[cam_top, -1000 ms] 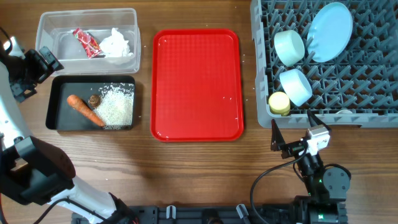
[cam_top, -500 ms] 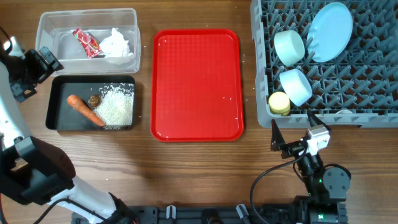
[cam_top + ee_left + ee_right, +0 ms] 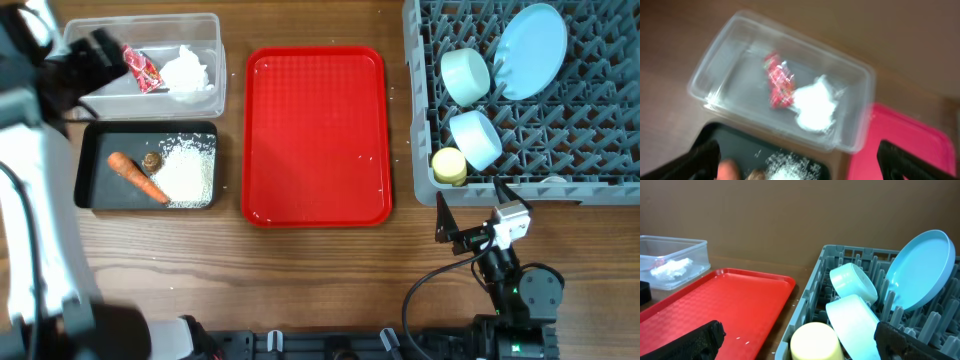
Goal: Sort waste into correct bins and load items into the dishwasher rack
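Note:
The clear tub [image 3: 215, 60] holds the red wrapper [image 3: 138, 68] and the crumpled tissue [image 3: 187, 70]. The black tray [image 3: 85, 195] holds the carrot piece [image 3: 137, 177], the brown lump [image 3: 152, 160] and the rice [image 3: 188, 170]. The grey rack [image 3: 560, 170] holds the light-blue plate [image 3: 530, 50], the pale green bowl [image 3: 465, 75], the light-blue bowl [image 3: 475, 138] and the yellow cup [image 3: 449, 165]. I cannot make out the spoon. My left gripper [image 3: 88, 62] is open and empty over the tub's left end; its view is blurred [image 3: 800, 170]. My right gripper [image 3: 472, 205] is open and empty in front of the rack.
The large red tray [image 3: 317, 135] lies between the bins and the rack, with a few rice grains on it. In the right wrist view the yellow cup [image 3: 815, 340] and the rack's wall [image 3: 810, 305] stand close ahead of my fingers.
My left arm has swung up and forward, from beside the black tray to the clear tub's left end. The right arm and all objects have not moved.

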`<state>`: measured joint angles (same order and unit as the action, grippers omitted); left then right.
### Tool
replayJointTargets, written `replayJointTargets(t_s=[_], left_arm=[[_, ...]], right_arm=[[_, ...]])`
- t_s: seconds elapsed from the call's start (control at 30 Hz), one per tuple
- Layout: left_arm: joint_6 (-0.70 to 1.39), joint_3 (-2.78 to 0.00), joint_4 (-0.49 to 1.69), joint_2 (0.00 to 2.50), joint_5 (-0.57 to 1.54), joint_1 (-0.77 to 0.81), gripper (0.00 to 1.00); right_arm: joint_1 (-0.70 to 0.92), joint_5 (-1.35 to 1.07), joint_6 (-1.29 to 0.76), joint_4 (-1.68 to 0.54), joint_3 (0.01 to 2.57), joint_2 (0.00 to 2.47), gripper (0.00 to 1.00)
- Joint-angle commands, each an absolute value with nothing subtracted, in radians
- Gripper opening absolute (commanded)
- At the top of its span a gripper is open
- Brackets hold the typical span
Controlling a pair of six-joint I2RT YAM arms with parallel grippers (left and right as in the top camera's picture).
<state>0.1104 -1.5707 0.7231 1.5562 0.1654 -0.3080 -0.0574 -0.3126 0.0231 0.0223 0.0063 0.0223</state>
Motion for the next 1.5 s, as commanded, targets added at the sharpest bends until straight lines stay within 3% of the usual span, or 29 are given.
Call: replayJointTargets(t_s=[0.0,0.17,0.33,0.53,0.93,1.13,1.47], left_arm=[[0.109,-1.228,0.416,1.362,0.166,-0.189,1.0],[0.113,-0.667,-0.053,1.098,0.162,-0.095,1.0],[0.113,-0.326,-0.233,0.827,0.133,-0.096,1.0],[0.113,-0.14,-0.224,0.511,0.076,-0.096,1.0],[0.115,-0.007,-0.107,0.144,0.123,-0.163,1.0],[0.121,-0.007,0.071,0.028,0.13,-0.167,1.0],[0.142,-0.007,0.065,0.003,0.141,-0.146,1.0]], right_arm=[[-0.052,-0.303,0.024,0.025,0.005,0.024,1.0],[-0.052,-0.303,0.024,0.025,0.005,0.024,1.0],[-0.052,-0.303,0.024,0.025,0.005,0.024,1.0],[-0.052,-0.303,0.024,0.025,0.005,0.024,1.0],[-0.052,-0.303,0.024,0.025,0.005,0.024,1.0],[-0.052,-0.303,0.024,0.025,0.005,0.024,1.0],[-0.052,-0.303,0.024,0.025,0.005,0.024,1.0]])
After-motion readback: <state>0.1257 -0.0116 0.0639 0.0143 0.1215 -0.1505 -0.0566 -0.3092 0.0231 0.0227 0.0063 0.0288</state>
